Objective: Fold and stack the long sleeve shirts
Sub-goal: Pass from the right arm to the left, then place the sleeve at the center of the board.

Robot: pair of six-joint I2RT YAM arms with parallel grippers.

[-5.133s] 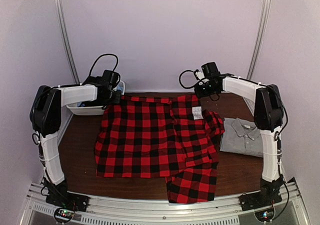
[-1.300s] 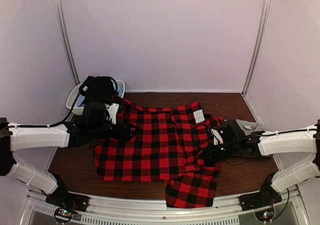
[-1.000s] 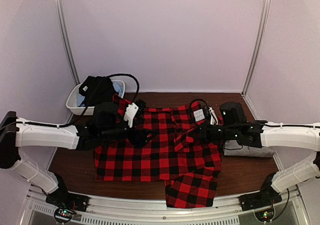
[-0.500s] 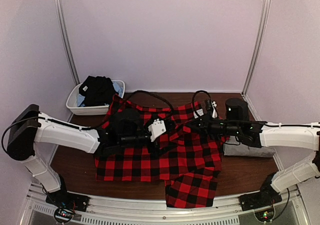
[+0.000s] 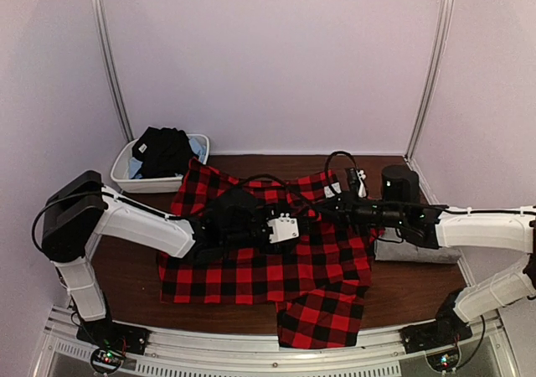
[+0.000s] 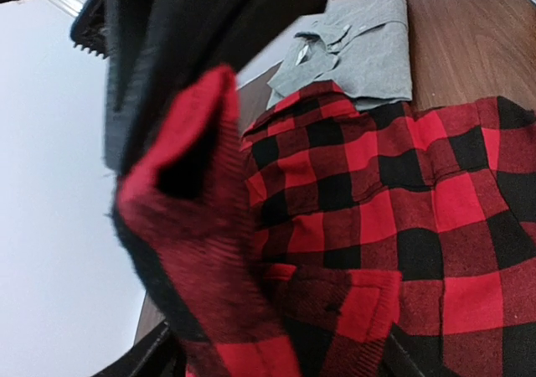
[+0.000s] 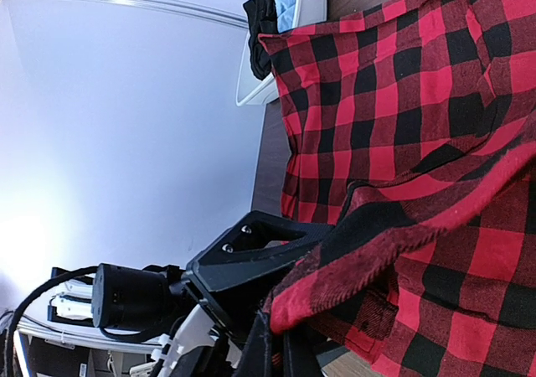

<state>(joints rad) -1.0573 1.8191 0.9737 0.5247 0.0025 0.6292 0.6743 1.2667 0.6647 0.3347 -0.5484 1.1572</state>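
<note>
The red-and-black check flannel shirt (image 5: 251, 268) lies spread across the middle of the table. My right gripper (image 5: 323, 212) is shut on a raised fold of the shirt's right side, and in the right wrist view my right gripper (image 7: 280, 356) pinches that flannel edge (image 7: 352, 276). My left gripper (image 5: 295, 223) reaches in from the left and meets the same fold. In the left wrist view my left gripper (image 6: 280, 362) has its jaws apart with flannel lying between them. The plain grey shirt (image 6: 360, 50) lies folded at the right, seen from above as the grey shirt (image 5: 414, 251) partly under my right arm.
A white tub (image 5: 138, 180) holding dark clothes stands at the back left corner, also seen as the tub (image 7: 289, 33) in the right wrist view. Bare brown table (image 5: 126, 268) shows left of the flannel. A flannel sleeve (image 5: 322, 314) hangs toward the front edge.
My left arm has swept right across the flannel to the lifted fold, and its jaws have opened. My right gripper has carried the fold up and slightly leftward.
</note>
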